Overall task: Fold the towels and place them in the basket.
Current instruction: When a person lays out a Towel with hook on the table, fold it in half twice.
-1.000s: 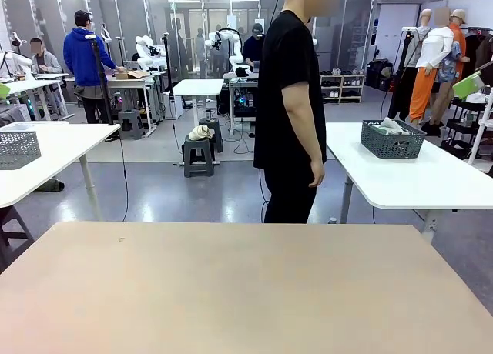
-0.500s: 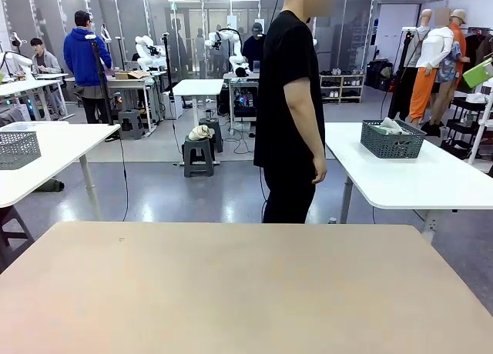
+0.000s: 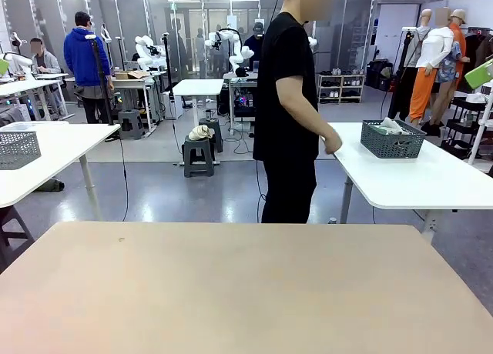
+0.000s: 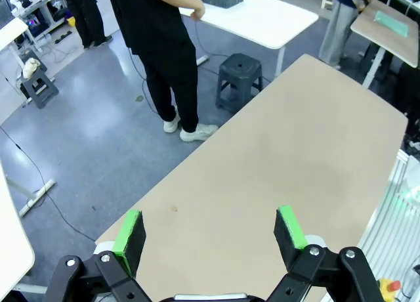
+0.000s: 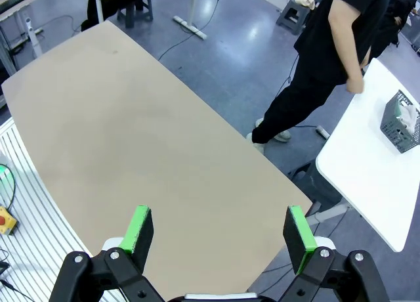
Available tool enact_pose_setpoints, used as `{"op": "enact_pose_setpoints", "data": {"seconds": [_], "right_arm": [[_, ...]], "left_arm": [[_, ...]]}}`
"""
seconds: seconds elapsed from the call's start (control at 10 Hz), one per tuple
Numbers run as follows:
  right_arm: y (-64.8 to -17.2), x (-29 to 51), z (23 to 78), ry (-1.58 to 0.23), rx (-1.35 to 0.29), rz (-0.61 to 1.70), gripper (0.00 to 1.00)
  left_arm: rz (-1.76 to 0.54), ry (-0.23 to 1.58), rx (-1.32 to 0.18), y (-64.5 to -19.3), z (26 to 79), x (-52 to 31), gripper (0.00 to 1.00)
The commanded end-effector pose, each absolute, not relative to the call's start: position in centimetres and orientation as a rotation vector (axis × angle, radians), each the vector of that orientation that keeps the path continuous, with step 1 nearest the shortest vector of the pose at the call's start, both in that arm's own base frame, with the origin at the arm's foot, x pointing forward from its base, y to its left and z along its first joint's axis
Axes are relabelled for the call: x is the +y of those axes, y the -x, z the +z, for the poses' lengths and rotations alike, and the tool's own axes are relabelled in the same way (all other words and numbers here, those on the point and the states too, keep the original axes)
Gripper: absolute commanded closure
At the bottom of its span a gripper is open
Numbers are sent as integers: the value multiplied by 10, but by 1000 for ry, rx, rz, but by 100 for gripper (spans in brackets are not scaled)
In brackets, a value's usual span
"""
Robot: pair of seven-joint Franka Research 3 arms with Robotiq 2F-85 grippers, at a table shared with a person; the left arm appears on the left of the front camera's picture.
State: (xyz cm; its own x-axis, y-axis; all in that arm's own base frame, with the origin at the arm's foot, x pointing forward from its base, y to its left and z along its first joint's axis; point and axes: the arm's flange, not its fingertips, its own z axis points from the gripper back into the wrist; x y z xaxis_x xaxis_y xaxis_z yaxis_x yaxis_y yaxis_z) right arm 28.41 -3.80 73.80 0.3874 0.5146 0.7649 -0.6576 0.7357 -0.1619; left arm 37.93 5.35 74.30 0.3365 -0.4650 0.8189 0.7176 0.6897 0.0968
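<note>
- Since a second ago, the person has lifted the near hand from the hip out over the edge of the white side table. I note no other change.
- I find the basket standing on that side table, well apart from my work table. Pale cloth is heaped above its rim, which I take for the towels. They are bunched, not folded, and I cannot tell how many there are.
- Bearing: the basket lies beyond the far right corner of the work table, across a strip of floor. Its long axis runs left to right across the front view.
- My right arm is the nearer of the two. The person's hand is nearer by far, yet short of the basket and not touching it.
- Left gripper: jaws wide, nothing between the pads, held high above the work table.
- Right gripper: jaws wide, nothing held, likewise high.
- Surface: a flat, matte beige top with no cloth on it.
- Room: glossy grey floor, with a dark stool between the two tables.
- Judgement: the towels look beyond my reach, so the next move rests with the person bringing them over.
</note>
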Motion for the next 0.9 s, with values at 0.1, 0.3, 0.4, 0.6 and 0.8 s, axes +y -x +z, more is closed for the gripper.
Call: {"op": "enact_pose_setpoints", "data": {"seconds": [0.1, 0.3, 0.4, 0.6, 0.8], "right_arm": [[-292, -43, 745, -185, -892, 780, 0], [-293, -43, 745, -187, -893, 787, 0], [-290, -38, 742, -175, -897, 749, 0], [-290, -38, 742, -175, -897, 749, 0], [-290, -38, 742, -175, -897, 749, 0]], "left_arm": [[-778, 300, -940, -370, 746, 45, 0], [-796, 277, -911, -369, 752, 34, 0], [-798, 296, -951, -376, 747, 46, 0], [-798, 296, -951, -376, 747, 46, 0], [-798, 296, -951, -376, 747, 46, 0]]}}
